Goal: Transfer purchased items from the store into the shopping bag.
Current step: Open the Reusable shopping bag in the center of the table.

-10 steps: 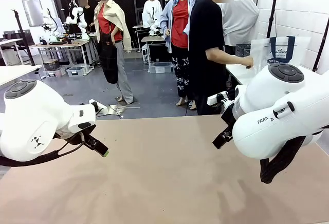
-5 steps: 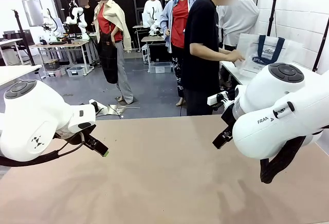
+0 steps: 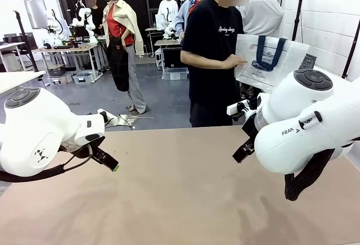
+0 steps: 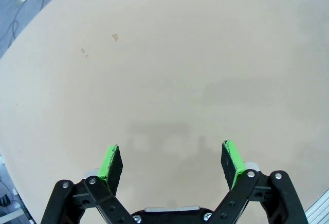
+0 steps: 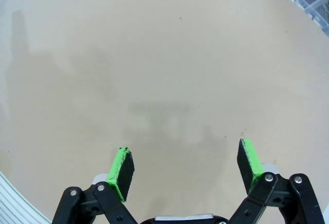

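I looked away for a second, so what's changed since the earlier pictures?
The person has turned from facing right to facing the table, and the bag they hold has moved toward picture left with them. Both arms stayed put, with the left tool and the right tool open and empty.

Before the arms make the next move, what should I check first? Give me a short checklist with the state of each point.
1. The left tool is open, with nothing in it: ok.
2. The right tool is open, with nothing in it: ok.
3. The bag stands on the table: not ok; a person carries it beyond the far edge, with a hand on its side.
4. The bag mouth is open: cannot tell.
5. The hand is away from both tools: ok.
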